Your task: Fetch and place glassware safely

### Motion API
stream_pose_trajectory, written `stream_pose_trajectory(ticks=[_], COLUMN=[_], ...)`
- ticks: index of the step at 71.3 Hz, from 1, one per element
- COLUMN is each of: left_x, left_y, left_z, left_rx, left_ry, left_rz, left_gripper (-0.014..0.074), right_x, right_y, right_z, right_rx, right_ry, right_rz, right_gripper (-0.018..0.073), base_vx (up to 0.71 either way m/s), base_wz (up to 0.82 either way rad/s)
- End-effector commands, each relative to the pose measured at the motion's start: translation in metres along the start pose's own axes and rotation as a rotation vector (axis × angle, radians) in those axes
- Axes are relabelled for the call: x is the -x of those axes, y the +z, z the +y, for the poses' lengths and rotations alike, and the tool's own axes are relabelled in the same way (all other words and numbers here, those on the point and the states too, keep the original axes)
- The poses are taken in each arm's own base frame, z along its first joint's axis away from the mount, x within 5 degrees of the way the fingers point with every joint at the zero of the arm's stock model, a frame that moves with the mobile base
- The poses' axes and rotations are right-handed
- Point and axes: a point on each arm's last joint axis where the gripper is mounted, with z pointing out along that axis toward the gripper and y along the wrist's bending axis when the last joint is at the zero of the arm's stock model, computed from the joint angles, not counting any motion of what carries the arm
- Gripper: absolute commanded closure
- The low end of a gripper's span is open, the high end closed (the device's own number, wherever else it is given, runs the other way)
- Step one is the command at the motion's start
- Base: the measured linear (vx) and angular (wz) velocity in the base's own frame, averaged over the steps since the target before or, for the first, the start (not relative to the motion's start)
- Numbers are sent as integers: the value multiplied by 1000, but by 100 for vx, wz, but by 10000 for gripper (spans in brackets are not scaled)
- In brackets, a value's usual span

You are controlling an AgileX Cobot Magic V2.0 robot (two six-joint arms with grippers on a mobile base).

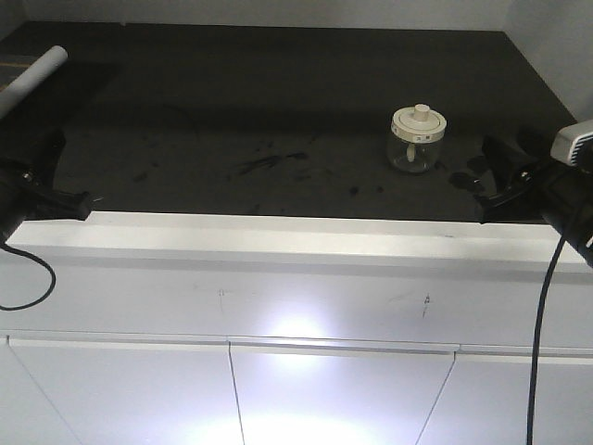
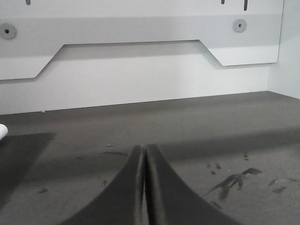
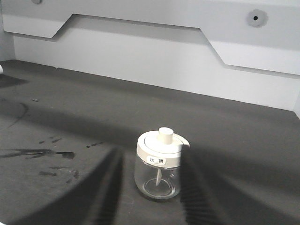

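Bench edges: the dark bench [image 1: 278, 102] ends at the front in a white lip [image 1: 278, 232]. A white back wall [image 3: 154, 65] closes the far side, and a side wall closes the right.
Open room: bare dark surface lies on all sides of the glass jar [image 1: 415, 139], with only smudges [image 1: 269, 162] to its left. The middle of the bench is wide and flat.
Jar position: it stands on the right part of the bench, back from the front lip and well short of the back wall.
Jar axis: upright, base flat on the bench, with the cream lid [image 3: 159, 143] level and its knob pointing straight up. The small label on the rim faces my right wrist view.
My right hand [image 1: 491, 171]: spread, over the front right of the bench, just right of the jar and not touching it. In the wrist view its fingers [image 3: 110, 187] show as dark blurs on either side of the jar.
My left hand [image 2: 144, 154]: pressed together, holding nothing, low at the bench's front left, well apart from the jar.
White tube [image 1: 32, 79]: lies slanted at the far left edge.
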Motion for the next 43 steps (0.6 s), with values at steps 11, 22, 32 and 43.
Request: stream_pose_trajectory(ticks=[11, 22, 32, 43], left_x=[23, 23, 23, 23], left_y=[-1, -1, -1, -1], left_z=[-1, -1, -1, -1], left_rx=[-6, -6, -6, -6], left_ry=[-10, -10, -8, -7], left_rz=[-136, -136, -136, -136], left_gripper=[594, 594, 594, 594], right_x=[15, 15, 17, 24], right_y=[2, 17, 42, 74], right_z=[-2, -10, -19, -30], right_rx=[-3, -30, -45, -48], right_ry=[-7, 16, 12, 52], right_rz=[-99, -74, -43, -63], right_gripper=[-64, -51, -20, -18], base_vx=[0, 0, 0, 0], base_wz=[0, 0, 0, 0])
